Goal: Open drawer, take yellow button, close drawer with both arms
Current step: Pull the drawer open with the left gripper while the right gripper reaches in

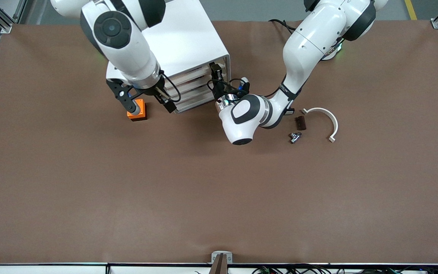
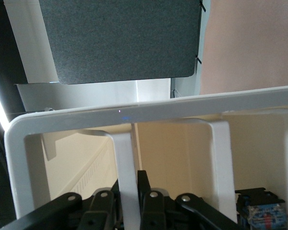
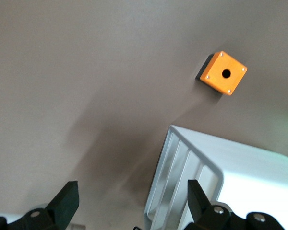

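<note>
The drawer (image 1: 200, 74) is the highest one in the white cabinet (image 1: 188, 42), and the left gripper (image 1: 215, 72) is at its front with the fingers (image 2: 144, 191) pinching the drawer handle (image 2: 126, 177). The button is not visible. The right gripper (image 1: 145, 104) hangs above the worktop (image 1: 219, 190) beside the cabinet, fingers (image 3: 67, 201) spread, over an orange cube (image 1: 137, 111)

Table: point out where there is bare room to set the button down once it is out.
Free: the wide brown stretch of table nearer the front camera than everything else. Crowded: around the cabinet, with the orange cube under the right gripper and the left gripper shut on the drawer handle; also beside the white curved bracket.
</note>
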